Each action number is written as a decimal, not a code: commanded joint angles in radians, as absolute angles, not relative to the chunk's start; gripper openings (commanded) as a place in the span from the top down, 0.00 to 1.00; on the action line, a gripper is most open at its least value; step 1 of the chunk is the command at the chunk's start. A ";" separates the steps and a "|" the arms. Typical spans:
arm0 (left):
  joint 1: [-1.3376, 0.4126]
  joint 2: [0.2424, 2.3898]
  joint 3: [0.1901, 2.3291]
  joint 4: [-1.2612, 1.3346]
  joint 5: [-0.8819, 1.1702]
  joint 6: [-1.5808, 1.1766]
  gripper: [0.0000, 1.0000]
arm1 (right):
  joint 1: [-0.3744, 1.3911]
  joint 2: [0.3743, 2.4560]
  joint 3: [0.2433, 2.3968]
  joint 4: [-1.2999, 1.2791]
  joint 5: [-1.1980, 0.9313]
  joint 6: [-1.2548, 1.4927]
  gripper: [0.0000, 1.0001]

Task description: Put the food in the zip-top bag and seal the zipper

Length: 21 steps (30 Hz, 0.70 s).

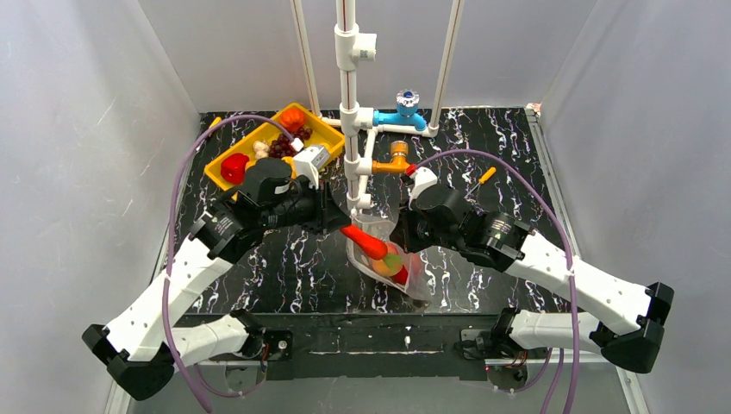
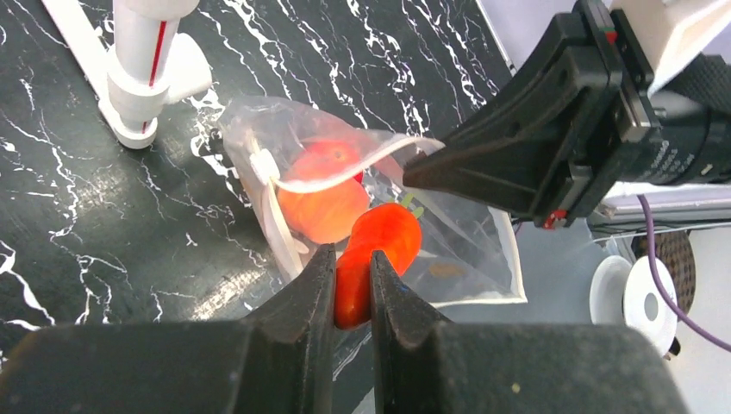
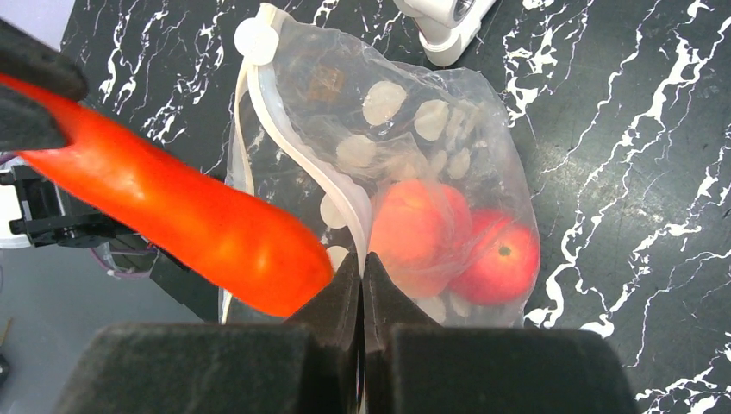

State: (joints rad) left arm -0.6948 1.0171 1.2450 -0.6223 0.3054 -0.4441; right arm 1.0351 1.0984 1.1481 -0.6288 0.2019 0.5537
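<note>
- While more food is sitting in the yellow tray (image 1: 250,136) far left, the left end effector (image 2: 352,269) is clamping a glossy carrot toy (image 2: 384,241) by its narrow end, over the bag's mouth.
- Being hard and slick, it is likely gripping safest mid-body.
- The zip-top bag (image 3: 431,112) is hanging from the right gripper, holding a peach (image 3: 414,228) and a red fruit (image 3: 500,254).
- The right end effector (image 3: 362,272) is pinching the flimsy zipper (image 3: 297,168) lip, lifting it open.

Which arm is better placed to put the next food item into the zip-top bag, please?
The left. The left gripper is shut on the toy carrot, whose tip is at the open mouth of the zip-top bag; the right gripper is busy pinching the zipper to hold it open.
</note>
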 commanded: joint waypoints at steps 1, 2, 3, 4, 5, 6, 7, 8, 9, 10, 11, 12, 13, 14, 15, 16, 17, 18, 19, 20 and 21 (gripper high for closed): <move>-0.744 1.046 1.231 -0.541 0.258 -0.521 1.00 | 1.032 1.068 1.160 -0.587 0.179 0.555 0.99; -0.765 1.059 1.226 -0.528 0.256 -0.535 1.00 | 1.032 1.068 1.160 -0.586 0.177 0.558 0.99; -0.787 1.068 1.218 -0.510 0.252 -0.549 1.00 | 1.033 1.066 1.159 -0.586 0.175 0.561 0.99; -0.809 1.073 1.208 -0.488 0.243 -0.562 1.00 | 1.033 1.063 1.157 -0.581 0.173 0.566 0.99; -0.834 1.081 1.198 -0.469 0.233 -0.571 1.00 | 1.032 1.059 1.152 -0.578 0.172 0.571 0.99; -0.858 1.090 1.192 -0.455 0.222 -0.577 1.00 | 1.033 1.054 1.147 -0.570 0.169 0.575 0.99; -0.879 1.101 1.189 -0.452 0.213 -0.579 1.00 | 1.033 1.049 1.140 -0.564 0.169 0.581 0.99; -0.904 1.116 1.188 -0.452 0.205 -0.578 1.00 | 1.033 1.045 1.135 -0.558 0.165 0.591 0.99; -0.918 1.127 1.187 -0.455 0.197 -0.578 1.00 | 1.033 1.042 1.132 -0.555 0.160 0.599 0.99; -0.933 1.140 1.184 -0.459 0.183 -0.577 1.00 | 1.032 1.040 1.131 -0.554 0.153 0.605 0.99; -0.945 1.150 1.179 -0.461 0.166 -0.581 1.00 | 1.033 1.037 1.130 -0.551 0.146 0.611 0.99; -0.954 1.158 1.174 -0.461 0.144 -0.589 1.00 | 1.033 1.033 1.127 -0.549 0.139 0.618 0.99; -0.962 1.166 1.167 -0.460 0.115 -0.609 1.00 | 1.033 1.028 1.123 -0.545 0.136 0.624 0.99; -0.967 1.172 1.156 -0.456 0.088 -0.637 1.00 | 1.032 1.024 1.118 -0.539 0.135 0.629 0.99; -0.970 1.177 1.142 -0.443 0.066 -0.664 1.00 | 1.032 1.021 1.113 -0.536 0.133 0.636 0.99; -0.973 1.179 1.126 -0.427 0.046 -0.689 1.00 | 1.031 1.017 1.109 -0.534 0.132 0.642 0.99; -0.974 1.182 1.114 -0.413 0.024 -0.716 0.99 | 1.028 1.012 1.105 -0.532 0.128 0.649 0.99; -0.974 1.186 1.106 -0.409 0.017 -0.736 0.97 | 1.025 1.010 1.101 -0.529 0.123 0.654 0.99; -0.974 1.191 1.102 -0.408 0.015 -0.749 0.94 | 1.024 1.005 1.096 -0.526 0.116 0.660 0.99; -0.974 1.194 1.101 -0.408 0.015 -0.752 0.89 | 1.022 0.998 1.092 -0.522 0.110 0.666 0.99; -0.974 1.194 1.101 -0.404 0.021 -0.747 0.83 | 1.021 0.994 1.088 -0.520 0.106 0.671 0.99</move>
State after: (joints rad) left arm -0.9705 1.1979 1.1106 -0.4414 0.0821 -0.6855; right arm 1.0294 1.0292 1.0957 -0.5901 0.1384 0.6337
